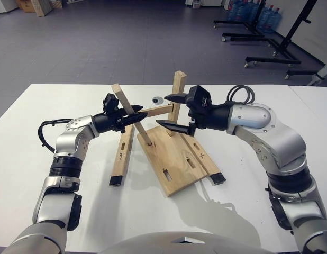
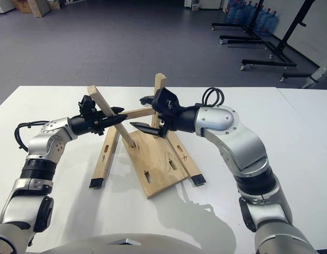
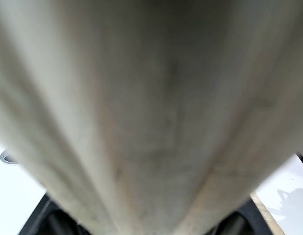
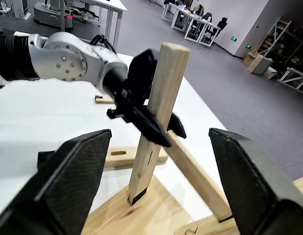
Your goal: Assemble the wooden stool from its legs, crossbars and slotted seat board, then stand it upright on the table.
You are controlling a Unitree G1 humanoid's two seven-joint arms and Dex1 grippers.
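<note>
Where grey floor (image 1: 126,47) spreads, white table (image 1: 31,159) stands.

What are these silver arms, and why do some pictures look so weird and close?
They are a robot's two arms, each ending in a black two-fingered gripper. Two pictures come from cameras on its head, looking down at the white table. Two come from cameras on its wrists, so they see from very close. On the table lies a flat wooden seat board with slots, with a wooden leg with a black foot beside it. The left gripper pinches a slanted wooden leg whose lower end meets the board. The right gripper is open, near a thin wooden crossbar.
</note>
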